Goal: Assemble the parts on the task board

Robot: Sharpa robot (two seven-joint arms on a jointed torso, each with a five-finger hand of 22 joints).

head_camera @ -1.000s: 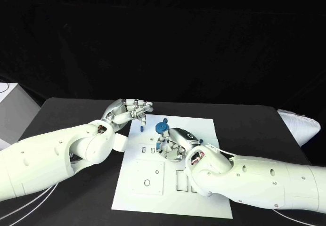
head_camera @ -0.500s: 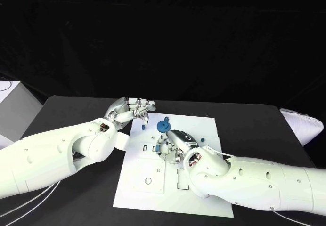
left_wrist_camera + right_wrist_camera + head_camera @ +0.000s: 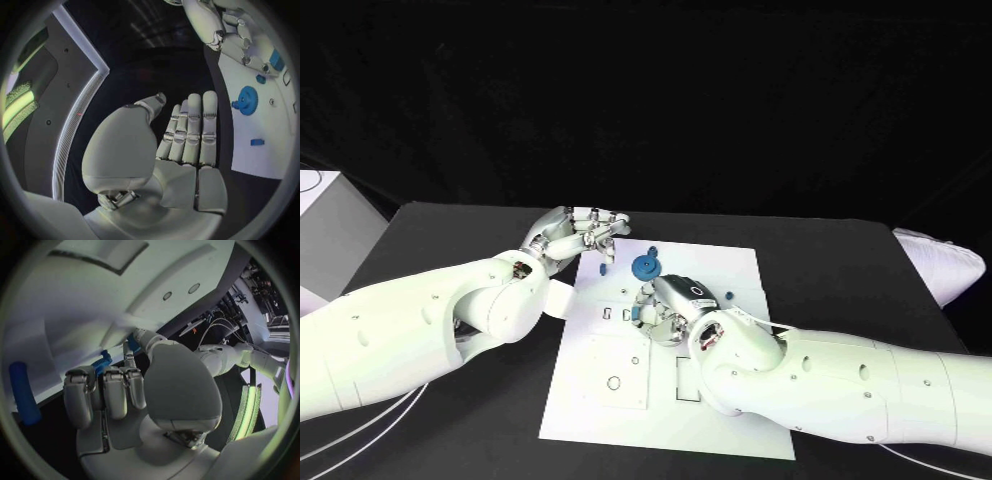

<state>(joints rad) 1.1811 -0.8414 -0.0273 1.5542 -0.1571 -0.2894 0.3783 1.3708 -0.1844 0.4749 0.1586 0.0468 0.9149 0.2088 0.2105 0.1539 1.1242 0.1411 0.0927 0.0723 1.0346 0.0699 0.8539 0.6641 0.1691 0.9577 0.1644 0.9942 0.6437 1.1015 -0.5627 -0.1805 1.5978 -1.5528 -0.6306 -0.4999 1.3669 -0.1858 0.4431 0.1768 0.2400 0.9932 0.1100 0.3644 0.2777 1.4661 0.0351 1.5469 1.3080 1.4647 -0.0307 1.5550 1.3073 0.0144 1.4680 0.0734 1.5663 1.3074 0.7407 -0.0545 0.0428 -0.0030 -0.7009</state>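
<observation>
1. I see the task board (image 3: 668, 400) flat in the middle of the black table (image 3: 459, 225), its right edge partly covered by the right arm.
2. My left hand (image 3: 574, 235) hovers at the board's far left corner. In the left wrist view its fingers (image 3: 190, 132) lie straight, side by side, with nothing in the palm.
3. My right hand (image 3: 672, 305) is knuckles-up over the board's upper middle, fingers curled under. From the head view I cannot tell what is beneath it.
4. In the right wrist view, the curled fingers (image 3: 106, 390) hold a small blue part (image 3: 102, 363) above the board; most of that part is hidden behind them, so its shape is unclear.
5. A blue gear (image 3: 646, 267) sits on the board just beyond the right hand, between the two hands.
6. A small blue block (image 3: 730, 295) lies on the board right of the right hand.
7. A blue rod-like piece (image 3: 24, 392) appears in the right wrist view; I cannot identify it.
</observation>
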